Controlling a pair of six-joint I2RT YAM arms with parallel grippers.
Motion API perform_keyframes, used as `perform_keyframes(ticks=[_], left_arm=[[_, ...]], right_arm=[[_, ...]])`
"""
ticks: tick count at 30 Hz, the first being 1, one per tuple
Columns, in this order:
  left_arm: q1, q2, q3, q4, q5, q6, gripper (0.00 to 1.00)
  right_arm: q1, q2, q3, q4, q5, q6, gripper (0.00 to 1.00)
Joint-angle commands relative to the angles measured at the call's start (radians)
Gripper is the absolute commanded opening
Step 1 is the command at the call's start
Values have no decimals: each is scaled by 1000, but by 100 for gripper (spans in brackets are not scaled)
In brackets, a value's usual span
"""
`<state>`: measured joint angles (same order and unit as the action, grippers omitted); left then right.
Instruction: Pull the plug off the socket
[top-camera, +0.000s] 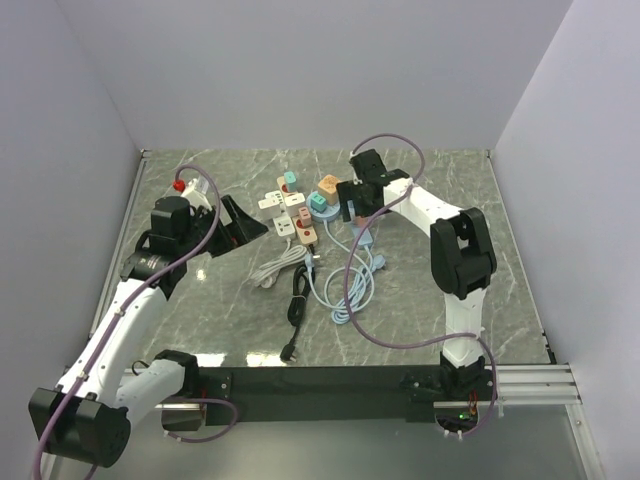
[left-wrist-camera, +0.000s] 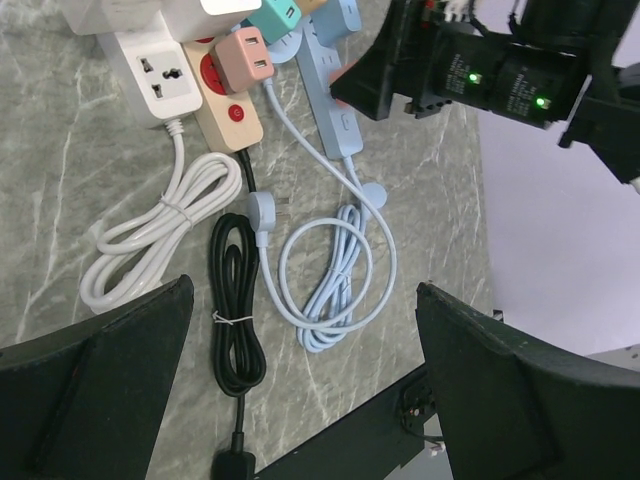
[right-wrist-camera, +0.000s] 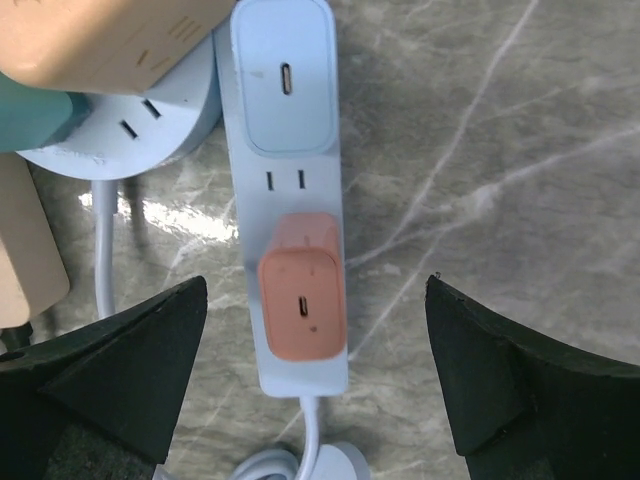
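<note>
Target plug (right-wrist-camera: 302, 302): salmon-pink rounded block with one slim oval port in its top face and a small dot under the port. It's seated flat in the pale blue strip (right-wrist-camera: 285, 182) at the cord end and is nearly as wide as the strip. Next along the strip is a bare two-slot outlet, then a pale blue charger (right-wrist-camera: 288, 90) of the same shape at the far end.

Right gripper (right-wrist-camera: 316, 283) is directly above the pink plug, jaws spread wide with one finger on each side, both clear of the plug and strip. Nothing is held.

Left gripper (left-wrist-camera: 305, 288) is also wide and not holding anything. It hangs over bare table to the left of the coiled cords: white cable (left-wrist-camera: 160, 230), black cable (left-wrist-camera: 235, 300), light-blue cable (left-wrist-camera: 330, 270).

A round blue socket (right-wrist-camera: 130, 130) sits just left of the strip, carrying a tan plug (right-wrist-camera: 100, 40). Everything lies on the grey marble table (right-wrist-camera: 520, 150), mid-table in the top view.
</note>
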<state>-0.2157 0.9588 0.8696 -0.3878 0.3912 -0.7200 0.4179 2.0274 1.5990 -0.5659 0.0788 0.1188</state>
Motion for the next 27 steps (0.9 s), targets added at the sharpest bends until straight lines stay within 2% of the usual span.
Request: perform_keyframes(ticks=[1,8,16,23,24,27], left_arm=[[-10,-32,-3,9,-6,-9,100],[-24,-15,6,-3,-20,-13,99],[-45,-9,3,7,-32,-25,100],[-74,12,2,23,-43,-36,99],[-77,15,3,21,-43,-36,100],[-91,27,-3,26,-57,-35,99]], right_arm=[[-4,13,61,20,-39,-13,96],[-2,74,65,1,-1,31,89],[-2,39,-45,47,-31,88,77],[1,1,-166,109,-45,128,73],[1,-9,-186,115,-44,136,71],[1,-30,-208,123,-53,151,51]])
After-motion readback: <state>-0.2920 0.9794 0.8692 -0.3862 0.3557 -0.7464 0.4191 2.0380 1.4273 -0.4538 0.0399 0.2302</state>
